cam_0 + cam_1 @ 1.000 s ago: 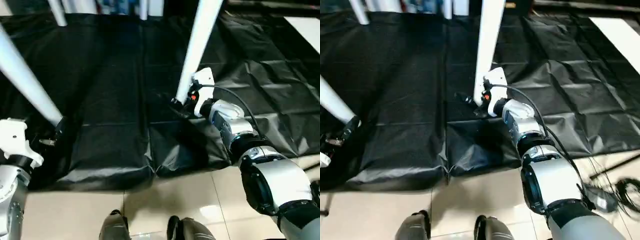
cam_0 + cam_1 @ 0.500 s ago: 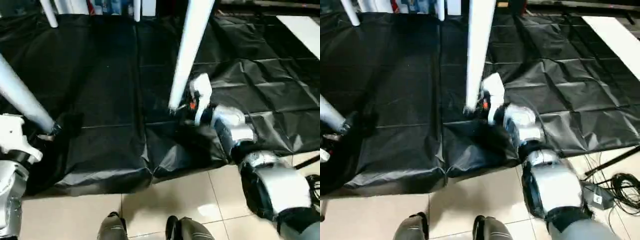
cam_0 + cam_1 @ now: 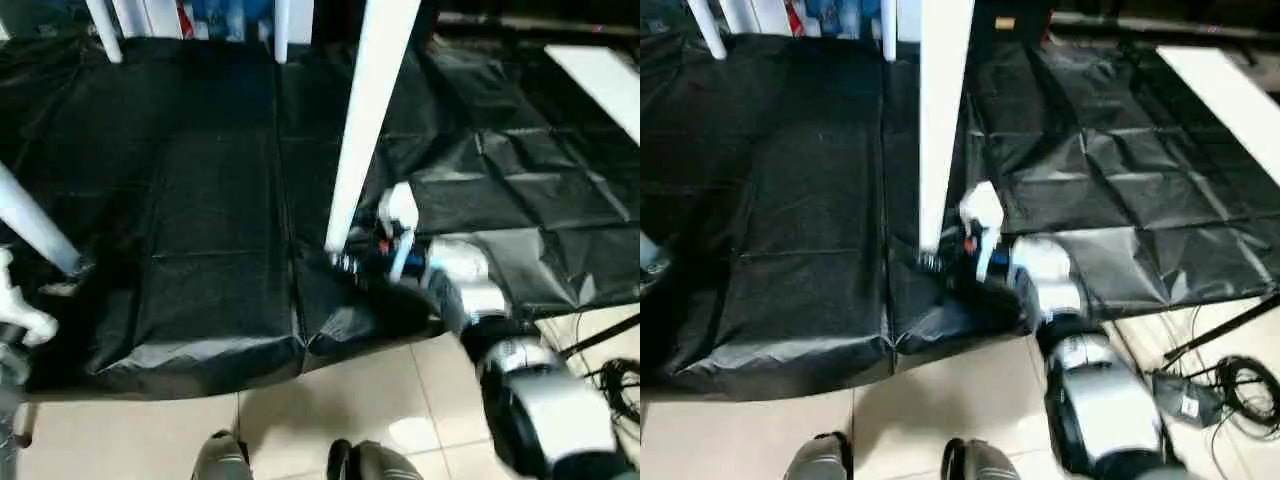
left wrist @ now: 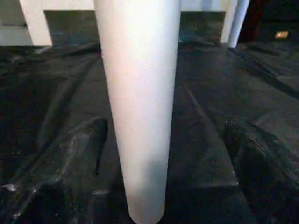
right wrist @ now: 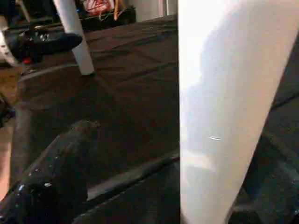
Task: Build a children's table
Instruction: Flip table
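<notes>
**White table legs between wide-set fingers over black sheeting**

Head views: a crinkled black plastic sheet (image 3: 200, 200) covers a work table, with beige floor tiles (image 3: 340, 400) below the near edge. A long tapered white plastic tube leg (image 3: 365, 120) of the children's table rises steeply from the sheet to the top of the picture. Its lower end sits at the right gripper (image 3: 345, 262), whose silver forearm (image 3: 470, 290) reaches in from the lower right. A second white tube leg (image 3: 35, 225) slants in at the left edge, its lower end near the white left wrist housing (image 3: 20, 315). Two more white legs (image 3: 105, 30) stand at the far edge of the sheet. A flat white panel (image 3: 1230, 100) lies at the far right, and black cables (image 3: 1245, 385) coil on the tiles. No writing can be read anywhere.

Left wrist view: the white tube leg (image 4: 140, 107) runs up the middle, with the left gripper's black fingers (image 4: 79, 154) standing well apart on either side of it. Whether they touch it cannot be told.

Right wrist view: the white tube leg (image 5: 224, 107) stands close, one black finger (image 5: 56, 172) well off to its side, the other mostly hidden behind it; the fingers are spread wide, and contact cannot be told. Across the sheet, the left gripper (image 5: 42, 44) sits at the other leg (image 5: 72, 35).
</notes>
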Controlling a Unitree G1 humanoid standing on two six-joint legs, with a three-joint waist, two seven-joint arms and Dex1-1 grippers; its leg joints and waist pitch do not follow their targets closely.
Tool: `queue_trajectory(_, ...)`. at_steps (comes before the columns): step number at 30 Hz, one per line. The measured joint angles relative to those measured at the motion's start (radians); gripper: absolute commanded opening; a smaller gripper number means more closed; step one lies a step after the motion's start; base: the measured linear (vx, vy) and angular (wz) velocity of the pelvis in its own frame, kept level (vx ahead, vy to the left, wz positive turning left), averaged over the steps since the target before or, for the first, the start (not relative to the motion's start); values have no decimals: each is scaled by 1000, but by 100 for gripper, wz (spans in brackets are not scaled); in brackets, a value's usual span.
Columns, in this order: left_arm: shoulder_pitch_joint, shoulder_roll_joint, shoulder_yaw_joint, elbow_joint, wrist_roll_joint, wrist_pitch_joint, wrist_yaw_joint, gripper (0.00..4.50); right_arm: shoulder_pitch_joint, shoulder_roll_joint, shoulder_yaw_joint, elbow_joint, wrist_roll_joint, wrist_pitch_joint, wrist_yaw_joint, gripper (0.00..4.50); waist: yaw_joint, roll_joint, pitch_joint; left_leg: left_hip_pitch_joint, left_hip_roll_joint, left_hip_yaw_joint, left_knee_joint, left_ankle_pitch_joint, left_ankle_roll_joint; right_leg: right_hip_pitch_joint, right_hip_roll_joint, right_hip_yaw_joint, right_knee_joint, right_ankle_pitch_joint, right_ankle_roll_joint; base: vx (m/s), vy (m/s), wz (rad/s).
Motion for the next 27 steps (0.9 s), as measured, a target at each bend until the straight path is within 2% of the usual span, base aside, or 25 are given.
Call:
queue_trajectory(4,20,-15,11,0,-34,-13,-14,443,24,18,-16,-23,-29,-105,-182,450,2,-9,-8,0,0,0,1,0,0,1,-1,0,0,2,1,0,0,0)
queue_trajectory(6,42,-22,19,0,-54,-20,-30,443,38,22,-39,-45,-29,-123,-250,450,3,-14,-12,1,0,0,1,0,0,2,-1,0,0,2,1,0,0,0)
queue_trajectory(8,84,-57,23,-14,-80,-42,-62,443,115,31,-66,-138,-19,-141,-288,450,11,-15,-20,4,0,1,2,0,0,6,-1,1,-2,1,2,0,0,0)
queue_trajectory(11,133,-88,26,-29,-100,-60,-91,443,228,38,-68,-247,-18,-137,-287,450,13,-13,-26,7,0,1,0,0,0,14,-1,0,-9,3,6,0,0,0)
queue_trajectory(13,205,-123,25,-84,-120,-76,-112,443,363,43,-69,-385,-16,-116,-288,450,11,-10,-33,16,0,1,-6,-1,1,25,-1,1,-18,3,8,0,0,0)
queue_trajectory(14,235,-141,25,-112,-129,-84,-119,443,422,42,-72,-443,-13,-108,-295,450,11,-10,-35,17,-1,1,-6,-2,2,26,-2,2,-18,0,13,0,0,0)
queue_trajectory(17,280,-166,22,-145,-137,-97,-122,443,497,38,-80,-515,-9,-90,-318,450,9,-10,-35,19,-1,1,-6,-2,2,27,-2,2,-18,-2,16,0,0,0)
queue_trajectory(18,329,-197,0,-225,-147,-101,-117,443,576,37,-88,-639,0,-73,-346,450,10,-10,-37,22,-1,0,-9,-2,1,29,-1,2,-20,-2,17,0,0,0)
queue_trajectory(19,364,-212,-23,-257,-148,-101,-117,443,604,32,-106,-672,5,-67,-359,450,9,-9,-38,31,-2,0,-13,-3,0,36,-1,2,-24,-3,18,0,0,0)
queue_trajectory(21,403,-219,-71,-318,-135,-88,-91,443,661,24,-122,-766,6,-40,-411,450,11,-8,-41,32,-3,-1,-18,-4,-1,38,-1,0,-31,-4,20,0,0,0)
queue_trajectory(22,428,-227,-112,-358,-123,-72,-74,443,695,24,-134,-815,5,-26,-444,450,11,-6,-47,33,-3,-3,-23,-4,-1,40,0,-2,-38,-4,20,0,0,0)
queue_trajectory(24,438,-242,-182,-395,-86,-46,-52,443,736,25,-147,-878,-1,14,-495,450,10,0,-54,33,-4,-5,-28,-4,-1,42,0,-3,-46,-3,21,0,0,0)
queue_trajectory(26,415,-271,-235,-408,-26,-24,-12,443,764,32,-144,-935,-42,86,-547,450,2,3,-57,33,-6,-7,-28,-4,-1,42,1,-4,-52,-3,21,0,0,0)
queue_trajectory(27,374,-308,-254,-395,26,-19,31,443,781,50,-138,-971,-91,151,-599,450,-1,5,-58,32,-7,-11,-28,-4,-1,43,1,-5,-54,-3,22,-54,22,-8)
